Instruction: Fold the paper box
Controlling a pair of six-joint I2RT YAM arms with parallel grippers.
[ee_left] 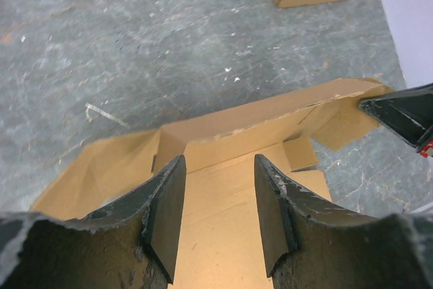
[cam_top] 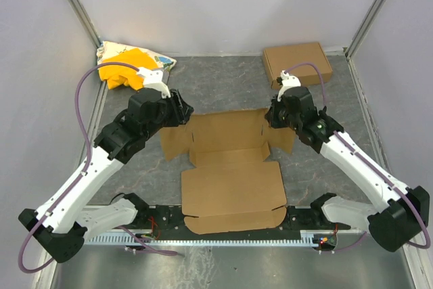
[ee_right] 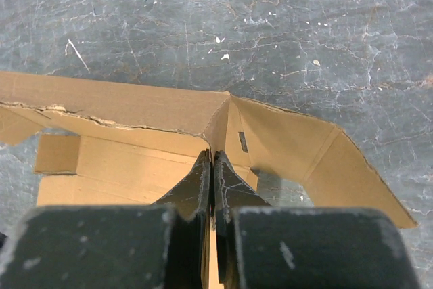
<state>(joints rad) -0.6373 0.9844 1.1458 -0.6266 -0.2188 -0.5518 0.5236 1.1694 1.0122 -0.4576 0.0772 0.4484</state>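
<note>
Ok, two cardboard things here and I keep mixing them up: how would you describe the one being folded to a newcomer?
Start at the middle of the grey table. The paper box lies there, stretching to the near edge. Unlike the closed box in the far right corner, it is an open die-cut sheet with spread flaps.

Grey marbled tabletop (cam_top: 223, 82), pale walls (cam_top: 223, 5) w/ alu corner posts (cam_top: 76, 5), even light.

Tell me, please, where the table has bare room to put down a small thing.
Bare table lies at the far side, between the cloth heap and the small closed box. Smaller patches flank the paper box, between it and each arm. The middle is crowded: the left gripper is open above its far flaps and the right gripper meets them.
</note>
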